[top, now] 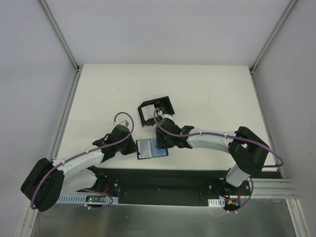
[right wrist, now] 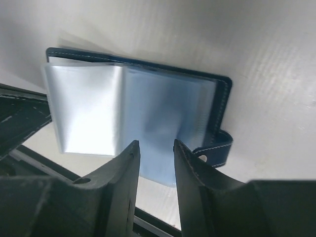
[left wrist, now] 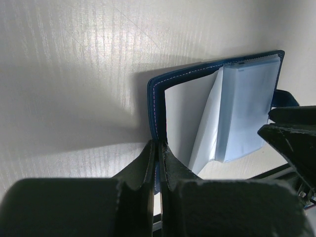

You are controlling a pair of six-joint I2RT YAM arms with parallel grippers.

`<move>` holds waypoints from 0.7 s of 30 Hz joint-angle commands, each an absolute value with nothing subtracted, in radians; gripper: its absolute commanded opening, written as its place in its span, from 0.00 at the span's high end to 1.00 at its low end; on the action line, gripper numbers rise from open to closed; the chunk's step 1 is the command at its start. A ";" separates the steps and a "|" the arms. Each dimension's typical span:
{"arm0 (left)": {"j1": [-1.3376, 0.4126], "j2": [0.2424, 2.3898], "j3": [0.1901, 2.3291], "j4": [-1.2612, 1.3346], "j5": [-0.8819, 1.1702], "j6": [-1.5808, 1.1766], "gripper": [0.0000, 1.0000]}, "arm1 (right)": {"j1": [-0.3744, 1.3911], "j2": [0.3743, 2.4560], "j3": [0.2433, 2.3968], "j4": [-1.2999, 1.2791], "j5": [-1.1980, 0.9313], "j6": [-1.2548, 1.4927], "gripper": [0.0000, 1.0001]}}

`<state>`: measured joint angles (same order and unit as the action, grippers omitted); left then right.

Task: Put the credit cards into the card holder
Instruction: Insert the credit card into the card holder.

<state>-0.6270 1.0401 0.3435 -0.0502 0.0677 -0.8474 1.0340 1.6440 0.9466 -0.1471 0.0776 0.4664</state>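
The dark blue card holder (top: pixel 149 148) lies open near the table's front edge, its clear plastic sleeves (right wrist: pixel 143 113) fanned up. My left gripper (left wrist: pixel 158 145) is shut on the edge of its left cover (left wrist: pixel 152 98). My right gripper (right wrist: pixel 154 143) hovers over the sleeves, open, with nothing between its fingers. From above, the left gripper (top: pixel 134 146) is at the holder's left side and the right gripper (top: pixel 162 142) over its right half. Pale flat pieces that may be the credit cards (top: pixel 148 115) sit in the black box behind.
A black open-topped box (top: pixel 165 103) stands just behind the right wrist. The holder's snap strap (right wrist: pixel 217 153) sticks out to the side. The table's front edge and a dark rail (top: pixel 163 174) run just below the holder.
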 commanded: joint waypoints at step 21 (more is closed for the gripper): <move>-0.624 1.048 0.345 -0.058 0.049 -0.847 1.00 | 0.973 1.519 0.818 -0.028 0.043 0.557 0.64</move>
<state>-0.6266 1.0409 0.3435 -0.0502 0.0677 -0.8474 0.9737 1.5440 0.8200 -0.1093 0.0868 0.5392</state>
